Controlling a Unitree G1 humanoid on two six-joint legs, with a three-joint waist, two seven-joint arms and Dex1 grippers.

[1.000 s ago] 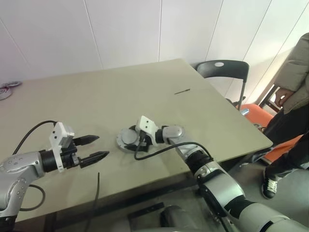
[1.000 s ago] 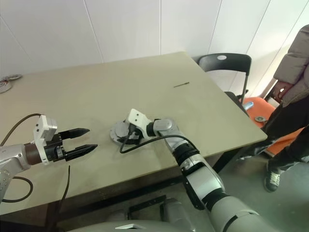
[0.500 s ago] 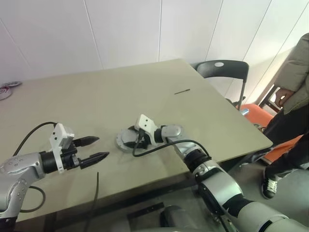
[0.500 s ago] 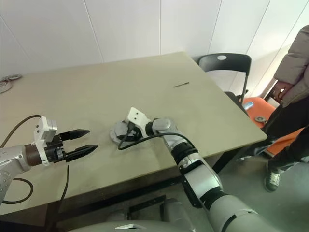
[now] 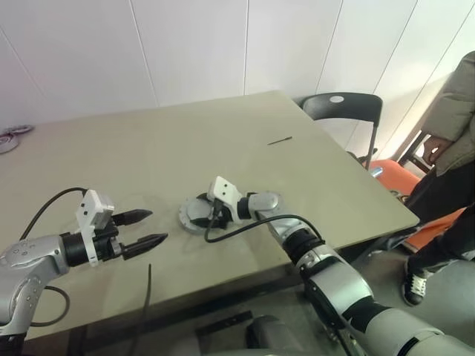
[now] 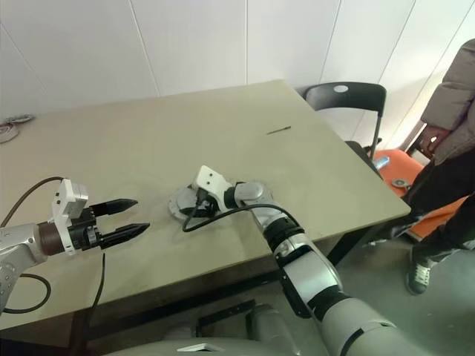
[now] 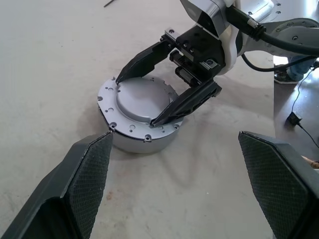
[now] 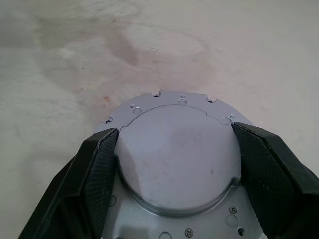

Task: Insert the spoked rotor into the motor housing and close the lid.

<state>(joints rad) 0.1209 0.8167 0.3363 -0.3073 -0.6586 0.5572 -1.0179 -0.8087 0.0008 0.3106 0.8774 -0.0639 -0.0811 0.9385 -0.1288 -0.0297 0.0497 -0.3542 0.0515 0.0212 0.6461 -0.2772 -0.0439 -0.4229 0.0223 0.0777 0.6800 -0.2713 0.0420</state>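
- The big tan table [image 5: 223, 141] fills most of the head view, and a black chair [image 5: 343, 107] stands off its edge at about 2 o'clock
- A person in a grey coat [image 5: 454, 119] stands at 3 o'clock, past the table corner
- The left gripper [image 5: 145, 228] hangs over the table at about 8 o'clock, its two black fingers spread wide with nothing between them; it is in the same spot as a second ago
- The right gripper [image 7: 137, 102] reaches in near the middle of the table; its fingers sit on both sides of the round raised part of the lid, touching it or just beside it, and they look a bit closer together than a second ago
- The motor housing [image 7: 137, 142] is a low round silver shell lying flat near the middle of the table, in the same place as before
- The lid [image 8: 177, 159] is a flat grey disc on top of the housing, with small screw holes around its rim
- A thin dark stick [image 5: 280, 140] lies on the table at about 1 o'clock
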